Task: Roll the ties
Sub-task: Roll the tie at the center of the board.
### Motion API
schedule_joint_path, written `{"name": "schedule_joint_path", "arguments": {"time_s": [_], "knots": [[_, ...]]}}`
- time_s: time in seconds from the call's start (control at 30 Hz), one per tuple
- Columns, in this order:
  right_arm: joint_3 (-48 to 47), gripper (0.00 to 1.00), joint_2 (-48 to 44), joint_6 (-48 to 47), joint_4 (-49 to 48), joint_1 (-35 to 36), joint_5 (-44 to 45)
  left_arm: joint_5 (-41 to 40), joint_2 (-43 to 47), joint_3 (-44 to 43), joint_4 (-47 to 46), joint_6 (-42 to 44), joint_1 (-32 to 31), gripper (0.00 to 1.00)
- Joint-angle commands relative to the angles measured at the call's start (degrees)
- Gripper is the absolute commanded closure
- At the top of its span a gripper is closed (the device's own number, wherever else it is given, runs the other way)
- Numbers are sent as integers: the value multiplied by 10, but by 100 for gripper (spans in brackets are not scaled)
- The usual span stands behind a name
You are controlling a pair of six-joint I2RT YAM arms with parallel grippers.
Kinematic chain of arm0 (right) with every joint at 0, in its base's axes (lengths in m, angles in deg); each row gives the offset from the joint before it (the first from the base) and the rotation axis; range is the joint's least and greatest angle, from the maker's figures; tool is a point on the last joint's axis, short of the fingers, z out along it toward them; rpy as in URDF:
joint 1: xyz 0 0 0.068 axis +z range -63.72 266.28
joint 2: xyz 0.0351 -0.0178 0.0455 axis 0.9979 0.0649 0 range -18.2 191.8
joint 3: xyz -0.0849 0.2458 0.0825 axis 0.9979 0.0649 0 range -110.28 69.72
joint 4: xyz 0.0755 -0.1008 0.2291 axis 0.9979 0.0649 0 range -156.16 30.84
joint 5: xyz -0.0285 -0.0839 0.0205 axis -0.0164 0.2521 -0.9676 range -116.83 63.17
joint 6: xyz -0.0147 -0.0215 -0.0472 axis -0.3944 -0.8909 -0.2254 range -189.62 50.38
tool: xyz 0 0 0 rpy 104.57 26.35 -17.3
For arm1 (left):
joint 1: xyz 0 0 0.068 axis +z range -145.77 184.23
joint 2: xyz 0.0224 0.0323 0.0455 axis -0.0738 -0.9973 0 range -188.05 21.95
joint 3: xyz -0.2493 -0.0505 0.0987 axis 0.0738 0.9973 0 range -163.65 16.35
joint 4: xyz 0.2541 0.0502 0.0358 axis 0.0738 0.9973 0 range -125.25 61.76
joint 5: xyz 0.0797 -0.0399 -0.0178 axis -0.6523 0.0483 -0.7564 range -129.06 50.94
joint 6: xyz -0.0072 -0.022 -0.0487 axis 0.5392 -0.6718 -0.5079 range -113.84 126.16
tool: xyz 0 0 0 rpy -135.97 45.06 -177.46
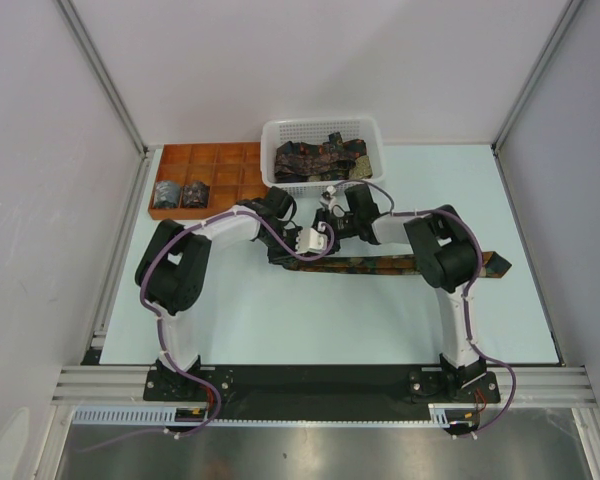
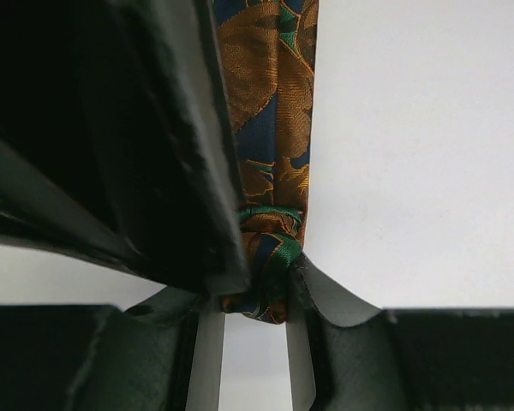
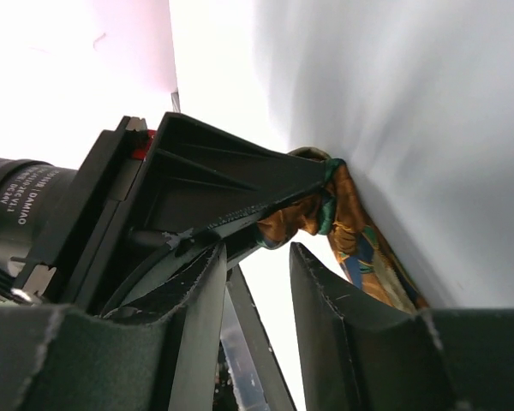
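One long dark tie (image 1: 420, 264) with orange and green motifs lies flat across the table, its right tip near the right edge. Its left end is wound into a small roll (image 2: 270, 248). My left gripper (image 2: 255, 295) (image 1: 298, 255) is shut on that roll. My right gripper (image 3: 257, 253) (image 1: 328, 232) stands open right beside it, nothing between its fingers, the tie's roll (image 3: 321, 214) just past its tips. Two rolled ties (image 1: 180, 193) sit in the tray's near-left cells. More loose ties (image 1: 320, 158) lie in the basket.
The orange-brown compartment tray (image 1: 230, 160) is at the back left. The white mesh basket (image 1: 270, 130) stands behind the grippers at the back middle. Both wrists crowd together just in front of the basket. Walls enclose the table on three sides.
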Motion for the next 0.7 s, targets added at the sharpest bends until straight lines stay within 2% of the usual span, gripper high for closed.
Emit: {"name": "schedule_joint_path", "arguments": {"time_s": [0.0, 0.37, 0.43, 0.47, 0.57, 0.67], "knots": [[-17, 59, 3, 16, -21, 14, 4, -26, -12, 12, 40, 11, -1, 74], [-14, 61, 34, 51, -80, 25, 17, -8, -16, 7, 39, -3, 1, 73], [-17, 68, 38, 50, -82, 25, 19, -7, -15, 10, 39, -4, 2, 73], [-18, 79, 39, 45, -80, 25, 19, -7, -15, 10, 39, -2, 3, 73], [-13, 96, 39, 16, -37, 17, 25, -7, -12, 12, 37, -1, 6, 70], [-11, 100, 35, -20, 15, 7, 33, -8, -9, 12, 37, -1, 12, 68]]}}
